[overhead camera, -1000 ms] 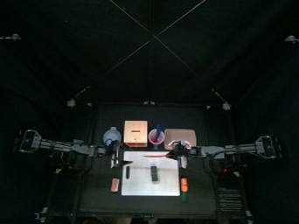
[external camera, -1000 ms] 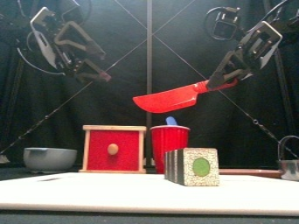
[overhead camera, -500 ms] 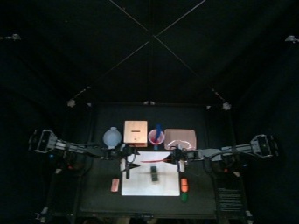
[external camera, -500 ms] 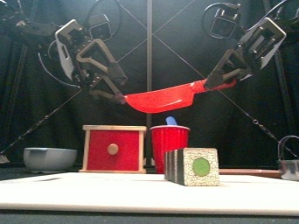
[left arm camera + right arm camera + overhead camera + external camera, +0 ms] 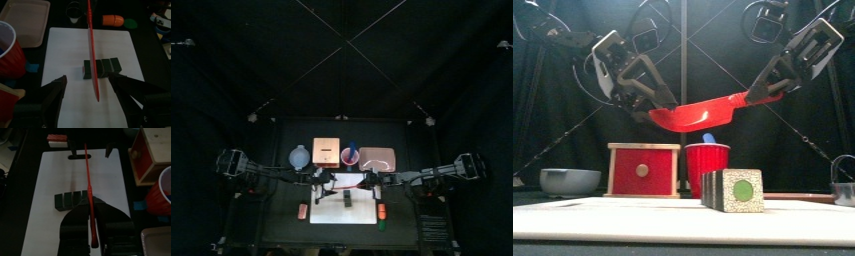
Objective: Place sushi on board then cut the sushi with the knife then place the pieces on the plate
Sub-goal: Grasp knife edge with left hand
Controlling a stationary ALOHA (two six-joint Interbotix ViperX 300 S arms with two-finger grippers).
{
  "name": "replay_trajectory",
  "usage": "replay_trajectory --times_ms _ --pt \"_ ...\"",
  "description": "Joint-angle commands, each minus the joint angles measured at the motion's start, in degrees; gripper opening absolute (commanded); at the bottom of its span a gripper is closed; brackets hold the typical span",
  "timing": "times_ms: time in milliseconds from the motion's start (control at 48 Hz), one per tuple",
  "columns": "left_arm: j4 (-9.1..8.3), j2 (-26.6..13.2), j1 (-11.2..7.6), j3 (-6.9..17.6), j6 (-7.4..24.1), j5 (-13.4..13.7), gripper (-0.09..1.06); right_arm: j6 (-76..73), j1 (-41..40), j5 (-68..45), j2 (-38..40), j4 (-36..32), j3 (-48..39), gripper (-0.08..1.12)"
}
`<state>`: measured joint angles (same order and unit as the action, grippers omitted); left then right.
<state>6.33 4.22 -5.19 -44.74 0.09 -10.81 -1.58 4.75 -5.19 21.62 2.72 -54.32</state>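
A red toy knife hangs level above the white board, edge-on in the wrist views. My right gripper is shut on its handle. My left gripper is open, its fingers either side of the blade's tip; I cannot tell if they touch it. The dark green sushi roll stands on the board below the knife, blocks together. The pink tray lies behind the board at the right.
Behind the board stand a wooden box with a red drawer, a red cup holding a blue knife, and a blue-grey bowl. A metal cutter is at the far right. Small toy foods lie beside the board.
My left gripper has swung in from the left and come down to the knife's tip. The right gripper and knife have shifted slightly toward the left gripper. The sushi has not moved.
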Motion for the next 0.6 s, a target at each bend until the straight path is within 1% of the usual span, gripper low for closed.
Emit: replay_trajectory --times_ms 21,146,250,458,604 --pt "-0.18 -0.4 -0.09 1.7 0.1 -0.7 0.96 -0.1 0.3 -0.6 0.6 0.1 1.3 0.32" --pt "-0.09 -0.8 0.0 1.6 0.0 -0.7 0.93 -0.1 0.4 -0.6 0.6 0.1 1.4 0.32" --pt "-0.09 -1.0 0.09 1.5 0.0 -0.7 0.88 -0.1 0.4 -0.7 0.6 0.1 1.3 0.32" --pt "0.09 -1.0 0.44 1.2 0.1 -0.7 0.7 -0.1 0.4 -0.7 0.6 0.2 1.3 0.32" --pt "0.09 -1.0 0.26 1.4 0.1 -0.7 0.57 -0.1 0.7 -0.7 0.2 2.6 1.0 0.32"
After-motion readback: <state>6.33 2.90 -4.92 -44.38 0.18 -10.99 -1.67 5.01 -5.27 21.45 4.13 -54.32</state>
